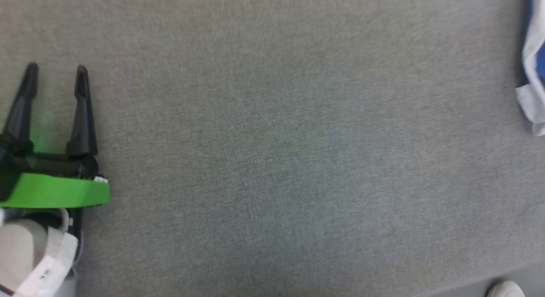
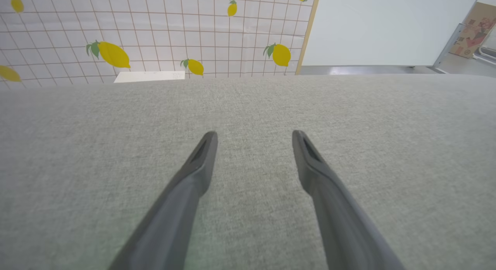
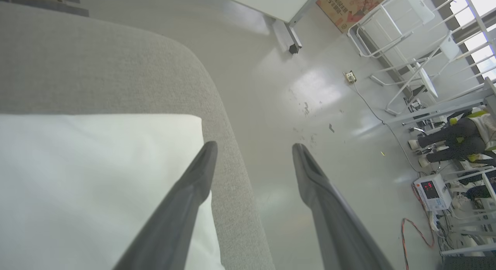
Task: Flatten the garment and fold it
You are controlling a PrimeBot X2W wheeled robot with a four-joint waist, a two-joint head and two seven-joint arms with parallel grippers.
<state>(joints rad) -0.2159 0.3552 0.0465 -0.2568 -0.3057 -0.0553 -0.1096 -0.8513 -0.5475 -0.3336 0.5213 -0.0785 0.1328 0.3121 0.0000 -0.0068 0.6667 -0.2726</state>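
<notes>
A white and royal-blue piece of the garment [image 1: 533, 62] shows at the right edge of the head view, on the grey fabric surface [image 1: 272, 131]. In the right wrist view a flat white cloth [image 3: 89, 184], probably the same garment, lies by the surface's rounded corner. My left gripper [image 1: 56, 79] stands open at the far left over bare fabric, far from the garment; the left wrist view shows its fingers [image 2: 254, 135] spread with nothing between them. My right gripper [image 3: 254, 146] is open above the surface's edge, one finger over the white cloth, the other over the floor.
A wall with a lemon pattern [image 2: 155, 30] stands beyond the far edge of the surface. A pale shoe [image 1: 506, 289] shows at the lower right. Beside the surface's corner lie a shiny floor [image 3: 317, 107], white frames [image 3: 407, 37], cables and a small device [image 3: 432, 191].
</notes>
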